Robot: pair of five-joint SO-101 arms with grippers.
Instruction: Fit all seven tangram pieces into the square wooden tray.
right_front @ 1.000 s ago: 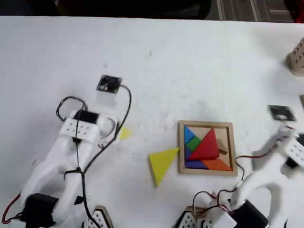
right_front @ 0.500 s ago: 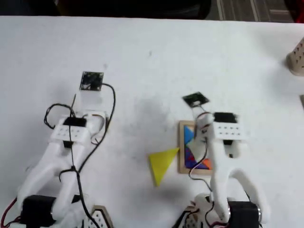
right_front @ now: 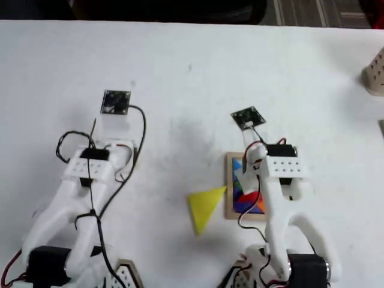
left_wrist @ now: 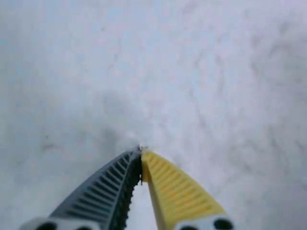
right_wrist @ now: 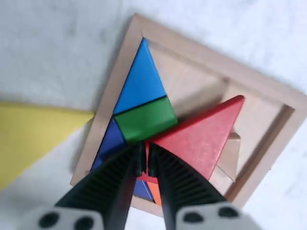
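The square wooden tray (right_wrist: pixel 201 52) holds a light blue triangle (right_wrist: pixel 141 81), a green square (right_wrist: pixel 146 120), a dark blue piece (right_wrist: pixel 109 139) and an orange piece (right_wrist: pixel 154 191). A large red triangle (right_wrist: pixel 201 139) lies tilted on top of other pieces. My right gripper (right_wrist: pixel 144 147) hangs shut over the tray, with its tips where green and red meet. A large yellow triangle (right_front: pixel 203 207) lies on the table, touching the tray's left rim (right_front: pixel 230 186). My left gripper (left_wrist: pixel 141 152) is shut above bare table, far left of the tray.
The right arm (right_front: pixel 279 168) covers most of the tray from above. The left arm (right_front: pixel 96 165) stands over the left part of the white table. A wooden peg holder (right_front: pixel 375 72) sits at the far right edge.
The right arm swung in from the right edge to above the tray. The left arm shifted left and the spot where a small yellow triangle lay is now bare.
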